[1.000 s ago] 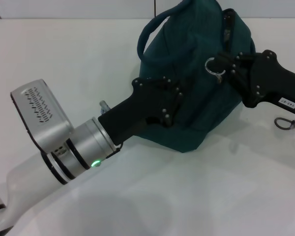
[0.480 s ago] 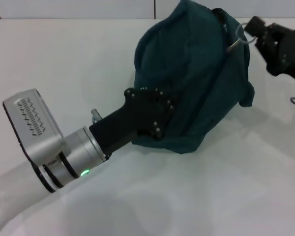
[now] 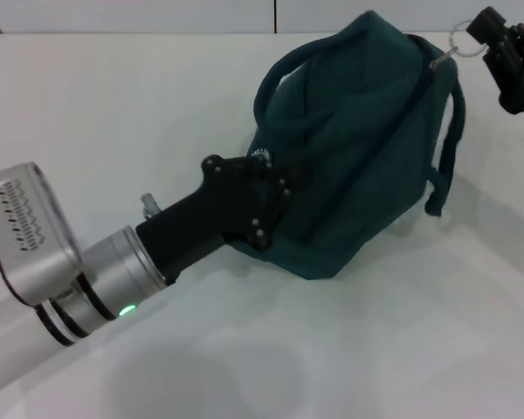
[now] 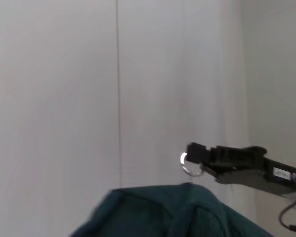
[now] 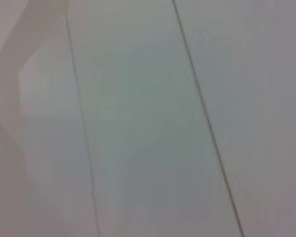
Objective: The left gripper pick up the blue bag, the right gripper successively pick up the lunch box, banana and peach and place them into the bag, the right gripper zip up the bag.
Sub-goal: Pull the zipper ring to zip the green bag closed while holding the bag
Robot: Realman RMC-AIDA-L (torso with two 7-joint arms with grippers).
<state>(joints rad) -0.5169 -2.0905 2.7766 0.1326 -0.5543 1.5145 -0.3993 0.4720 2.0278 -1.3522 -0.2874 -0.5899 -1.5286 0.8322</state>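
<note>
left tool (image 3: 275,188) fingertips buried in bag (image 3: 358,148), right tool (image 3: 498,39) cropped

A plain white surface (image 3: 349,349) fills the head view. The only thing lying on it is the bag (image 3: 358,148), dark teal, slumped toward two o'clock, its lower edge touching the surface at centre. One handle (image 3: 284,74) loops up at twelve o'clock, and a strap (image 3: 450,148) hangs down its three o'clock side.

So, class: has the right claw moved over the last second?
Yes. The right claw, holding the zip ring, has swept from mid-bag toward the table's far right edge.
</note>
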